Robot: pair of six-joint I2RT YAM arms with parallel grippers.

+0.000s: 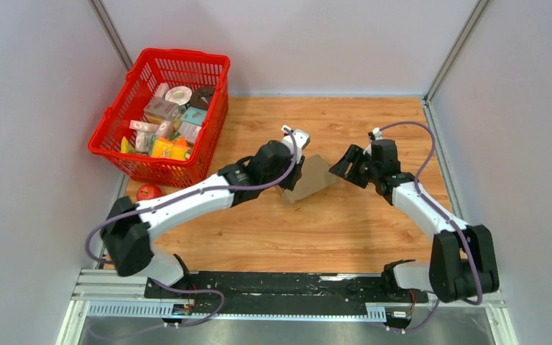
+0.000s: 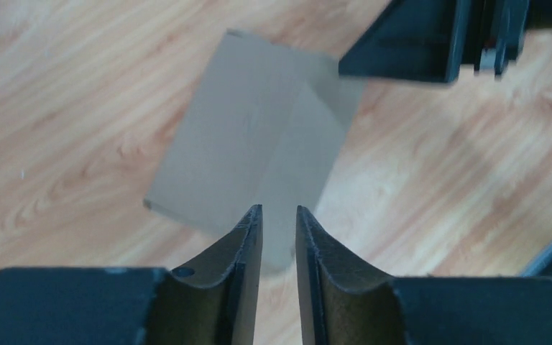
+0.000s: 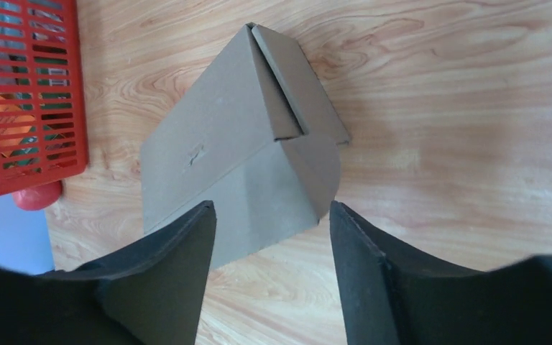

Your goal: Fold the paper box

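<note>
Centre of the wood-grain table (image 1: 330, 230), and there is the paper box (image 1: 315, 176), matte brown cardboard, unprinted, folded into a wedge-like shape and lying skewed. From the right wrist, the box (image 3: 230, 158) shows one broad flat panel with a small slit mark, and at its end two flaps overlap, one with a rounded corner. The right gripper (image 1: 341, 167) sits at the box's 3 o'clock, its black fingers spread wide with the box's near end showing in the gap between them (image 3: 272, 208); it grips nothing. The left gripper (image 1: 298, 172) is at the 9 o'clock edge; its ridged dark fingers are only a narrow slit apart (image 2: 279, 215), with wood showing through. At 10 o'clock stands a red slotted plastic basket (image 1: 108, 122) of small packages, and a glossy red ball (image 1: 148, 191) lies at its 6 o'clock.
</note>
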